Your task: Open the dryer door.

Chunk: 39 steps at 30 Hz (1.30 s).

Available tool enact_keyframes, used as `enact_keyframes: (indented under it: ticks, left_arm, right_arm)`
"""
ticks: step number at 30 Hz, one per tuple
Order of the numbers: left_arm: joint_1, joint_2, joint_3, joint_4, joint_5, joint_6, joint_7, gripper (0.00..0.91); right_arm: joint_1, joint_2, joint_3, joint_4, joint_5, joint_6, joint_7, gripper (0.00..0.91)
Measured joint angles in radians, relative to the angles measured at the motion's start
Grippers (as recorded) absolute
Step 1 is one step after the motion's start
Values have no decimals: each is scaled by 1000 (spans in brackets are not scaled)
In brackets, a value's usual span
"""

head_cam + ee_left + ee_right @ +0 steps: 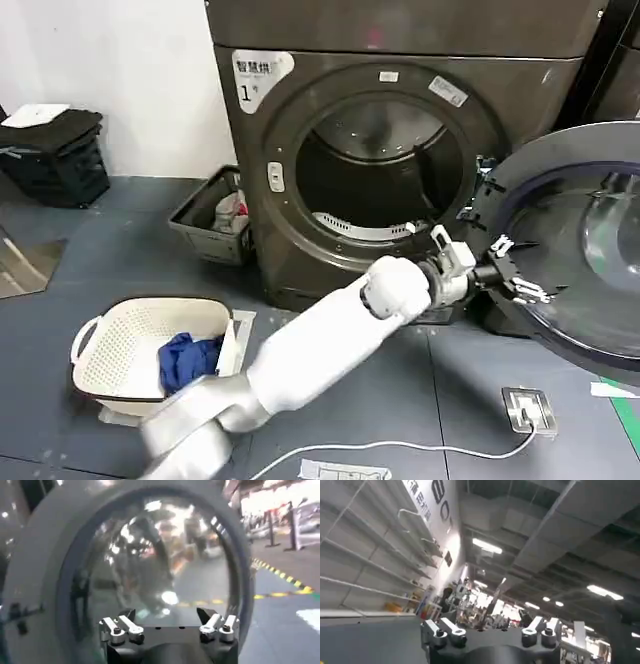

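Observation:
The dryer (300, 130) is a dark bronze-grey machine with a white label marked "1". Its round drum opening (375, 170) is exposed. The dryer door (590, 270) is swung out to the right, its grey inner side and tinted glass facing me. My left arm reaches across the dryer's front, and my left gripper (518, 282) is at the door's inner rim. In the left wrist view the left gripper (167, 617) is open and holds nothing, close before the door's glass (160, 565). My right gripper (490, 626) points up at the ceiling, open and holding nothing.
A white laundry basket (120, 335) with a blue cloth sits on the floor at front left. A grey basket (200, 225) stands beside the dryer. A metal floor socket with a white cable is at front right. Black crates (55, 155) stand far left.

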Motion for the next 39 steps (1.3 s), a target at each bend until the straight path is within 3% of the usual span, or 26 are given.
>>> enact_keyframes:
  ticks: [4,15,25,32,37,39]
  left_arm:
    - [39,29,-30,-114,-23,18,4,907]
    - [170,367,-138,-388,-108,78,-1,907]
    - [294,617,-300,-548,-248,153,-99,907]
    - [402,784,-440,-608,-351,289,-192,907]
    - [509,896,-568,-620,-434,435,-311,907]
    - [556,932,-618,-620,-442,451,-352,907]
  right_arm:
    - [0,0,4,-15,0,0,0,907]
    - [0,0,8,-45,3,-3,-3,907]
    - [5,0,2,-102,0,-7,-8,907]
    - [-4,0,4,-115,8,-9,-42,907]
    - [-10,0,-1,-134,31,-8,-52,907]
    - [-11,0,-5,-139,33,-5,-56,907]
